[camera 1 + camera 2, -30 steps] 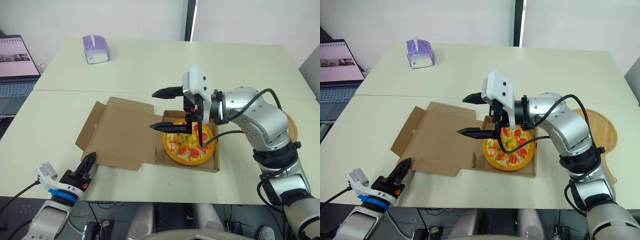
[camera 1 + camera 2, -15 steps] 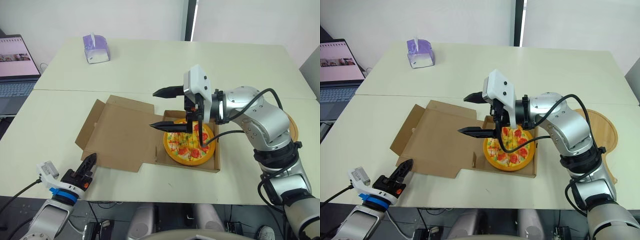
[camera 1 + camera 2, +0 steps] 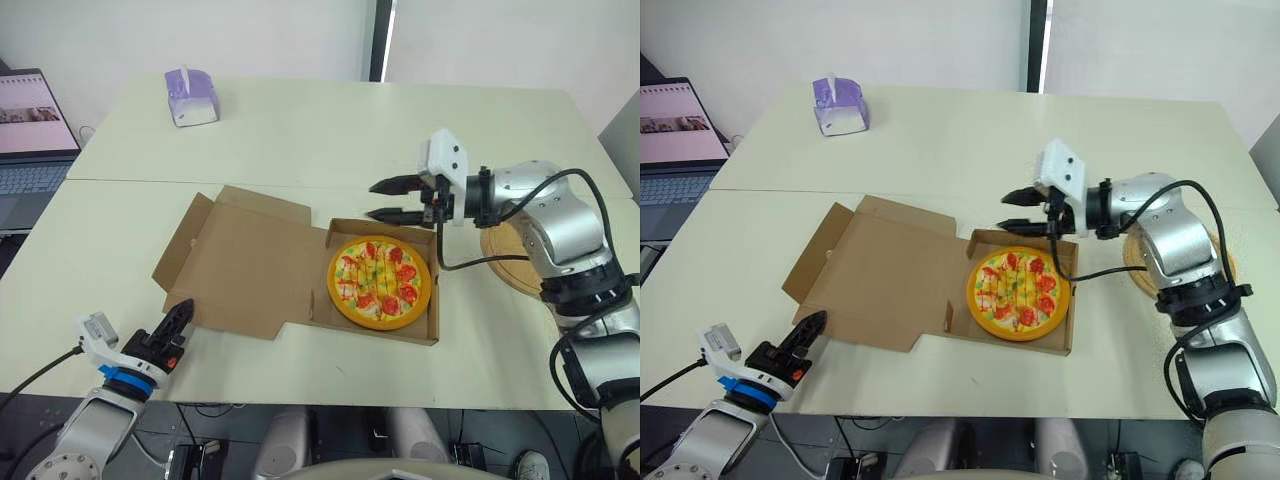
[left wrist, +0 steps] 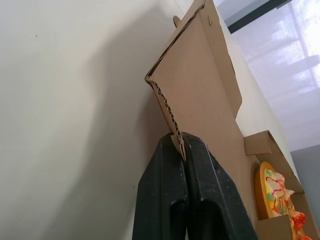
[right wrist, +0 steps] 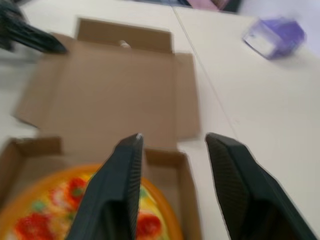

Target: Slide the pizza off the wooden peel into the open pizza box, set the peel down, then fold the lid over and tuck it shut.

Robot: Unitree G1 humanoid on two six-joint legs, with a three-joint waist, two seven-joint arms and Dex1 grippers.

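A flat brown cardboard pizza box (image 3: pixel 372 332) lies open near the middle of the cream table (image 3: pixel 300 130). Its tray is on the right, and its lid (image 3: pixel 250 265) is spread out on the table to the left with the flaps out. The round pizza with an orange rim and red and yellow toppings (image 3: pixel 380 282) sits inside the tray and fills most of it. The round wooden peel (image 3: pixel 512 268) lies on the table just right of the tray, partly hidden by the right arm.

The right gripper (image 3: pixel 371 200) hovers over the tray's far edge, pointing left. Its two black fingers (image 5: pixel 122 190) are clearly apart and hold nothing — the right wrist view looks between them at the pizza's far rim, a corner of the tray and the lid beyond.

The left gripper (image 3: pixel 183 312) is low at the near left, by the table's near edge, aimed at the lid's near-left corner. Its fingers (image 4: pixel 165 200) are pressed together, and their tips meet the corrugated edge of that corner, which stands a little off the table. A sliver of cardboard is pinched between them.

Well apart from the box, a purple tissue box (image 3: pixel 190 97) stands on the far left of the table — and an open laptop (image 3: pixel 30 130) sits at the left edge of the scene.
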